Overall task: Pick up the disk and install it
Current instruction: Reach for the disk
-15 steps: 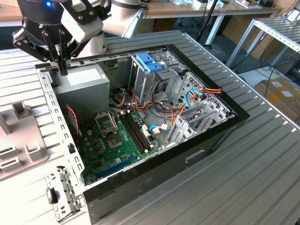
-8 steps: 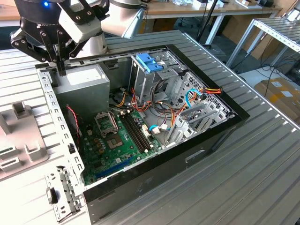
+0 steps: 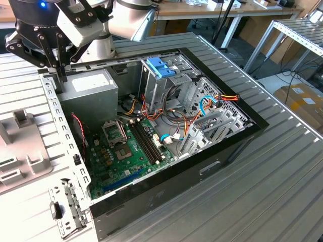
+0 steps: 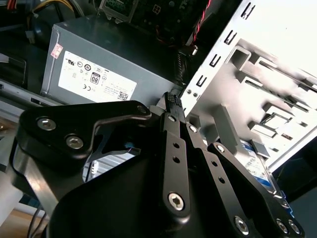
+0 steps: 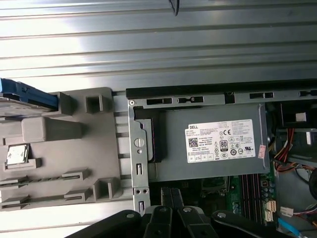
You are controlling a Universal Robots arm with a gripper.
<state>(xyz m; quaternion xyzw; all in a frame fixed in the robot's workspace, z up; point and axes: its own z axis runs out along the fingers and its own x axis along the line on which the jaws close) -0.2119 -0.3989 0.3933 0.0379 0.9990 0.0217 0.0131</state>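
Gripper claw is pinched together and empty, over the case's rear wall, beside the power supply. The disk lies outside the case on a grey tray, beyond that wall. Loose cables crowd the drive cage.

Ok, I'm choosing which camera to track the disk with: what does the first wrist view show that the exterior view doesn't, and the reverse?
First wrist view: the disk, blue bracket visible, at one end of the grey fixture, outside the computer case. Exterior view: the drive cage with light-blue latch tabs and the full motherboard. Both: the power supply, the fixture and the gripper, which is beside the power supply.
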